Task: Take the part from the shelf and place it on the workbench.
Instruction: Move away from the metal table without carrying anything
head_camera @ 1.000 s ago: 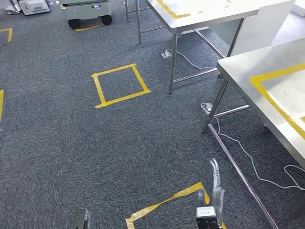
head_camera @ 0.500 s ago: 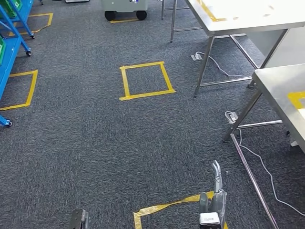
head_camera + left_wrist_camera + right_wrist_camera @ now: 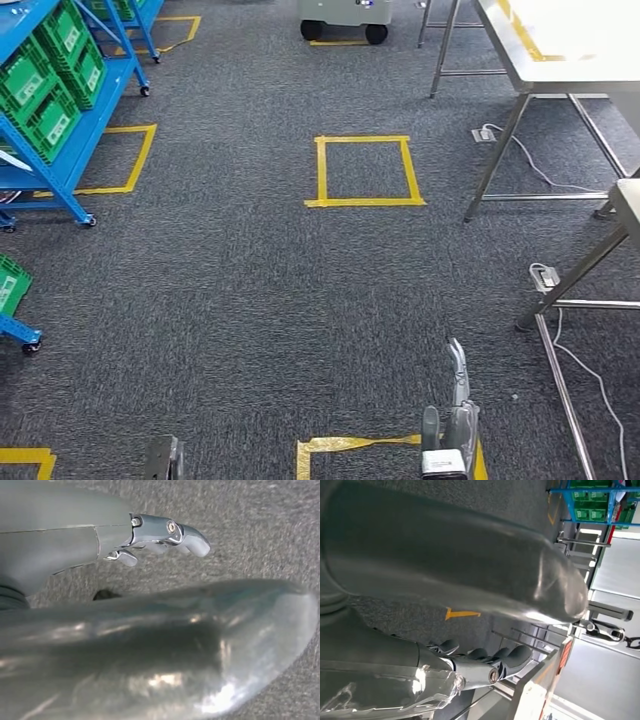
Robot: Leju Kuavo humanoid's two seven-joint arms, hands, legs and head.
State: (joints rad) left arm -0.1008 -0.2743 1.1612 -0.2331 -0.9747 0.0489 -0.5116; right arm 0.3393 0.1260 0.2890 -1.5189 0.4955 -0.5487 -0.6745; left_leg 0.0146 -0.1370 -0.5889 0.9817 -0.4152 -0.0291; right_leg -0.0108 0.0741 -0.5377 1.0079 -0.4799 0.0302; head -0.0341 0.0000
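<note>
Several yellow tape squares (image 3: 365, 171) mark grey carpet (image 3: 226, 300) beside blue shelf (image 3: 68, 110).

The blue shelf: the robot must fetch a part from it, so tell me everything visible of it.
The blue shelf stands at the far left of the head view on the grey carpet. It looks like painted metal, with slanted posts and small castors. Its tilted deck carries green crates with white labels. Neither hand is near it.

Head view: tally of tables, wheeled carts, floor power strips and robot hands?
Tables: 2
Wheeled cart: 1
Power strips: 2
Hands: 2
Total: 7
</note>
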